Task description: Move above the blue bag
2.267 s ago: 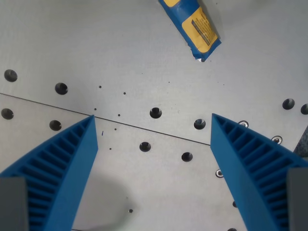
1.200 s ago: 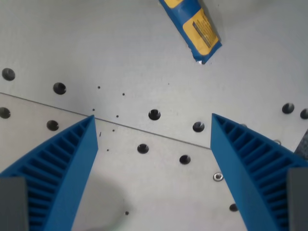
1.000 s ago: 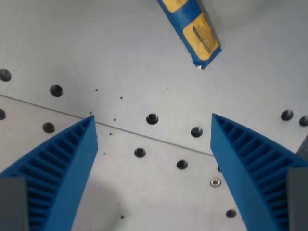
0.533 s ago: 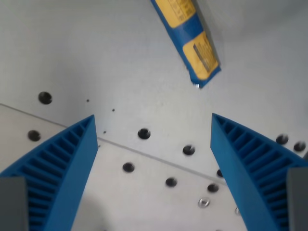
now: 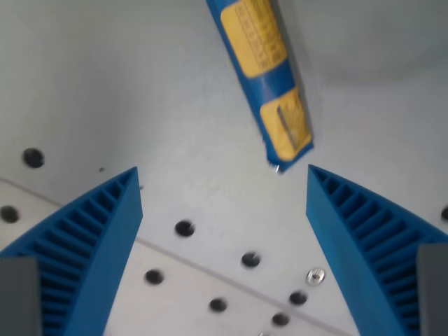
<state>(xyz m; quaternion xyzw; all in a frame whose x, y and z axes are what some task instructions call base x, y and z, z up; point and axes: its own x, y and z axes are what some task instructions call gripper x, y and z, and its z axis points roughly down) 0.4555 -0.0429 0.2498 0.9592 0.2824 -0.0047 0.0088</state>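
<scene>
The blue bag point(image 5: 264, 77) — a long, narrow blue plastic packet with yellow label panels — lies on the pale grey metal table point(image 5: 105, 84) in the upper middle of the wrist view, slanting from the top edge down toward the wrist view's right. Its lower end stops just above the gap between the fingertips, closer to the right-hand one. The gripper point(image 5: 222, 171) stands wide apart with nothing between its two ribbed blue fingers point(image 5: 91, 241), which rise from the bottom corners of the view. Below the bag, dark round holes point(image 5: 184, 227) dot the table, a thin seam line point(image 5: 203, 262) runs across it slantwise, and a small silver screw point(image 5: 316, 277) sits near the right finger — the whole view is slightly blurred.
</scene>
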